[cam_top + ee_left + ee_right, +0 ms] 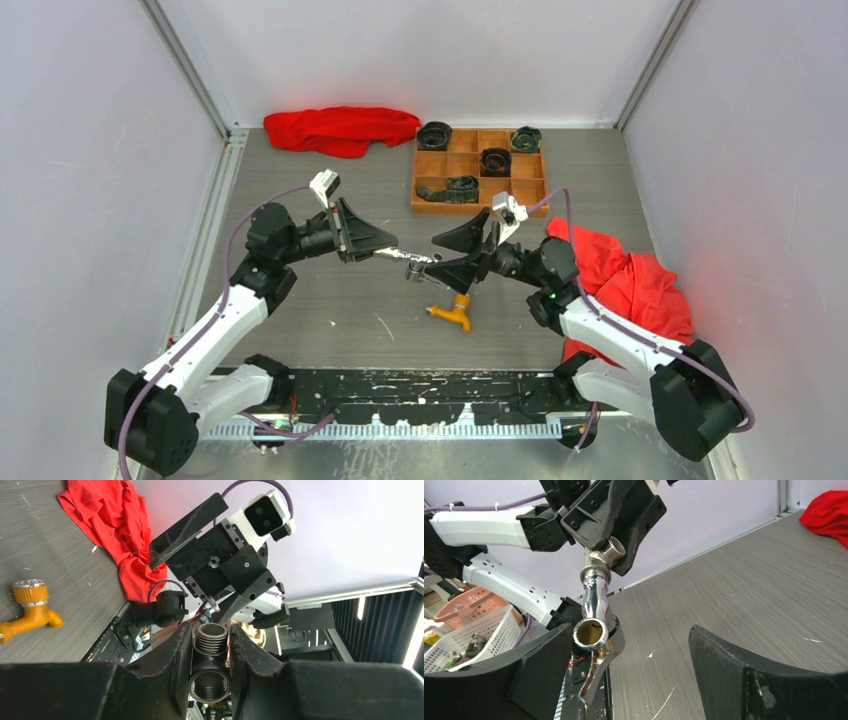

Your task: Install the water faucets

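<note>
My left gripper is shut on a threaded metal tee fitting, held above the table. The shiny silver faucet hangs from that fitting; in the right wrist view its spout points at the camera, with its handle below. My right gripper is open wide, with the silver faucet close to its left finger and not clamped. The orange-yellow faucet lies on the table below both grippers and also shows in the left wrist view.
An orange compartment tray with dark round rolled items stands at the back. One red cloth lies at the back left and another by the right arm. Baskets stand beyond the table.
</note>
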Motion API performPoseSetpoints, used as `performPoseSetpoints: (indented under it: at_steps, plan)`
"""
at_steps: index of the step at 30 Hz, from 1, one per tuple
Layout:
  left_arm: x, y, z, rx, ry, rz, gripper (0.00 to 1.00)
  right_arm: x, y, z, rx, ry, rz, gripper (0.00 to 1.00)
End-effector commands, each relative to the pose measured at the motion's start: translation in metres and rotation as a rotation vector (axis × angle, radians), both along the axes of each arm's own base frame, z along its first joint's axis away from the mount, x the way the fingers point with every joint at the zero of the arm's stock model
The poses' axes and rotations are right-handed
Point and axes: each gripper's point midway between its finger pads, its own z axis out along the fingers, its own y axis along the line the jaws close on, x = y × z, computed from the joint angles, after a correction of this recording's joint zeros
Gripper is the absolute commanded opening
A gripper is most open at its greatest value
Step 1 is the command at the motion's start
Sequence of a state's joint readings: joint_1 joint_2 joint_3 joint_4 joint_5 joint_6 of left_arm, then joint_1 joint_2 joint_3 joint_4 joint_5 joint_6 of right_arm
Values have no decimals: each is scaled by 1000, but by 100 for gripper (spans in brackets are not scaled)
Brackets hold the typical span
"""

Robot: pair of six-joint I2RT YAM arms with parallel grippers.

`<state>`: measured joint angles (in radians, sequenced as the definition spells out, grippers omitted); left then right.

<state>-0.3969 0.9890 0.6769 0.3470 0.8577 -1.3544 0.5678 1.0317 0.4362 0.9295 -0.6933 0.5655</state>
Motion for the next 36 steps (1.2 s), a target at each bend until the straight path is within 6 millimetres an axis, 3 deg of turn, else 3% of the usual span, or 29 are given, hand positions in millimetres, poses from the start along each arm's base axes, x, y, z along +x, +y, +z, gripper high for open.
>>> performPoseSetpoints:
  at_steps: [1, 6, 14, 24, 30, 36]
  plan:
    - [-14, 1, 42, -63, -145, -55, 0, -8, 5, 24, 53, -105, 21, 87]
    - [-12, 2, 38, -62, -143, -40, 0, -17, 17, 24, 60, -61, 98, 72]
    - [-12, 3, 33, -59, -134, -27, 0, -20, 25, 28, 114, -13, 142, 66]
    - [-9, 3, 25, -41, -130, -15, 0, -26, 31, 34, 173, 85, 214, 35]
    - [0, 6, 18, -6, -162, 48, 0, -25, 35, 36, 208, 323, 280, 13]
    - [10, 10, 9, 50, -255, 120, 0, -28, 46, 36, 192, 660, 422, 8]
